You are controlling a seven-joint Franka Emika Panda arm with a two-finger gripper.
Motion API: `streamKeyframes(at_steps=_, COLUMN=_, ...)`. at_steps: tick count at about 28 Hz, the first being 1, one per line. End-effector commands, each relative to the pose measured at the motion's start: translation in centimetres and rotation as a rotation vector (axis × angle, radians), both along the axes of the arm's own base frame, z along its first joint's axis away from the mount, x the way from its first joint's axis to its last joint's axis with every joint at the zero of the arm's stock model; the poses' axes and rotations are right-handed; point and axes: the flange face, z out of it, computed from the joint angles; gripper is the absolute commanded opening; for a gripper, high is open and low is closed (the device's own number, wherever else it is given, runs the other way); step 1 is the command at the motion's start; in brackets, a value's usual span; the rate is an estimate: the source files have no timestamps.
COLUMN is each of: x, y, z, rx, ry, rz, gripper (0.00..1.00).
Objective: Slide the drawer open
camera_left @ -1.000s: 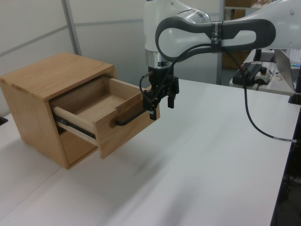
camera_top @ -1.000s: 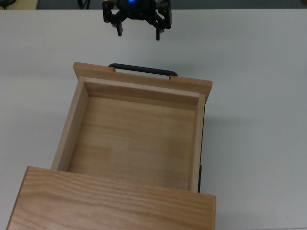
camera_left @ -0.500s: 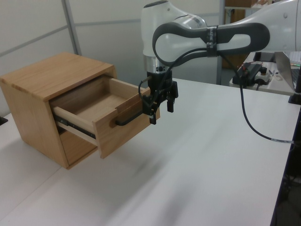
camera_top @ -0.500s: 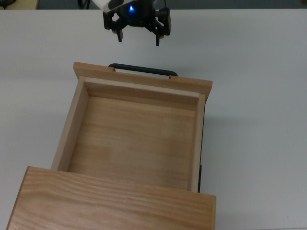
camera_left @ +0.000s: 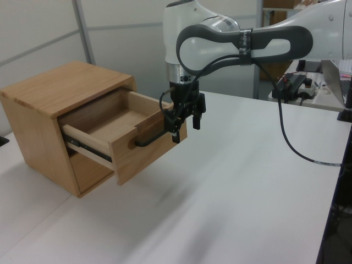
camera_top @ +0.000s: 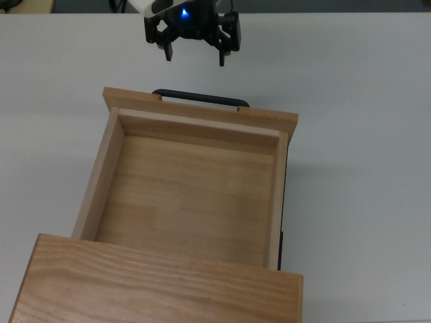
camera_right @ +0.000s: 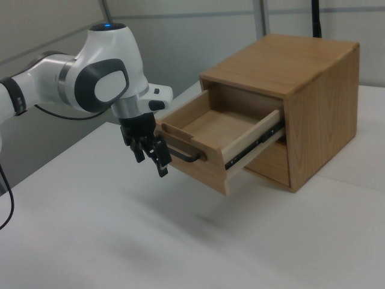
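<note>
Since a second ago, barely moved, crept slightly toward the handle [camera_top: 200, 98] and down toward the top view's lower edge: gripper [camera_top: 194, 56], fingers [camera_top: 169, 52] spread apart and clamped on nothing. No touch with the black bar handle; a strip of white table [camera_top: 357, 81] showing between the two in the top view. Drawer [camera_top: 188, 182] unmoved, pulled well out of the wooden cabinet [camera_left: 52, 104] on its dark side rails, inside bare, wide front panel facing the gripper. In the left view, gripper [camera_left: 185, 122] hanging just beside the drawer's front corner, fingertips pointing down. In the right view, gripper [camera_right: 153, 160] at the right view's left of the handle, tilted, close by but apart.
</note>
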Motion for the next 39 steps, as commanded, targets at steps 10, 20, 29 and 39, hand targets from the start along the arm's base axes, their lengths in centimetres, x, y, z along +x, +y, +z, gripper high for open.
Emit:
streamKeyframes(at_steps=10, x=0.7, y=-0.1, z=0.6, rx=-0.003, ry=-0.009, rz=0.021, gripper=1.00)
streamKeyframes(at_steps=20, x=1.4, y=-0.1, z=0.6, rx=-0.001, ry=-0.013, rz=0.016, gripper=1.00)
streamKeyframes(at_steps=29, x=1.4, y=-0.1, z=0.5, rx=-0.001, ry=-0.012, rz=0.019, gripper=1.00)
streamKeyframes(at_steps=39, x=1.4, y=-0.4, z=0.5, rx=-0.003, ry=-0.012, rz=0.019, gripper=1.00)
